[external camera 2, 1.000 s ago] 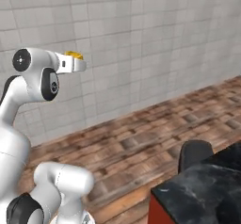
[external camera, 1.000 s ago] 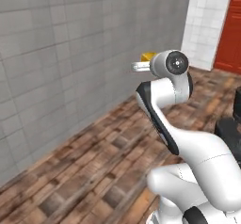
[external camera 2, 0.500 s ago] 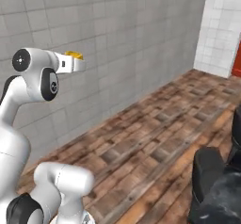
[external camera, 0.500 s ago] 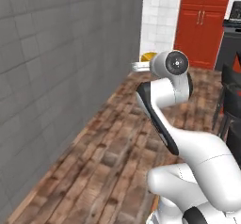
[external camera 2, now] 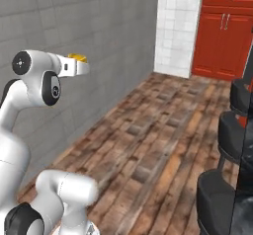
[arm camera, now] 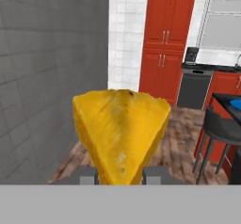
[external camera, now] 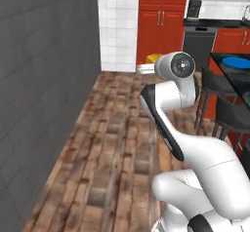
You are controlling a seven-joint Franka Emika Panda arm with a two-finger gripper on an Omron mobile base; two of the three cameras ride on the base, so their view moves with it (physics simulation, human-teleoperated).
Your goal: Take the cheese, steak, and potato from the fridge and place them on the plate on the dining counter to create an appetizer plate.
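Note:
A yellow-orange cheese (arm camera: 120,133) wedge fills the middle of the hand view, held between my gripper's fingers. My gripper (external camera 2: 78,58) is shut on it, carried high in front of the arm; the cheese (external camera: 153,59) shows as a yellow bit past the wrist in the left base view. The blue plate (external camera: 237,61) lies on the black dining counter (external camera: 229,72) at the right, well ahead of the gripper. A sliver of the plate (arm camera: 235,103) also shows at the right edge of the hand view.
A grey tiled wall (external camera: 44,80) runs along the left. Red tall cabinets (external camera 2: 220,31) and a white tiled wall stand ahead. Dark stools (external camera 2: 236,130) line the counter's side on the right. Wooden floor (external camera: 112,143) lies open between wall and stools.
The base has turned and driven, so the whole scene shifted: the grey wall slid left and the red cabinets, stools and counter with the plate came into view. The gripper still holds the cheese.

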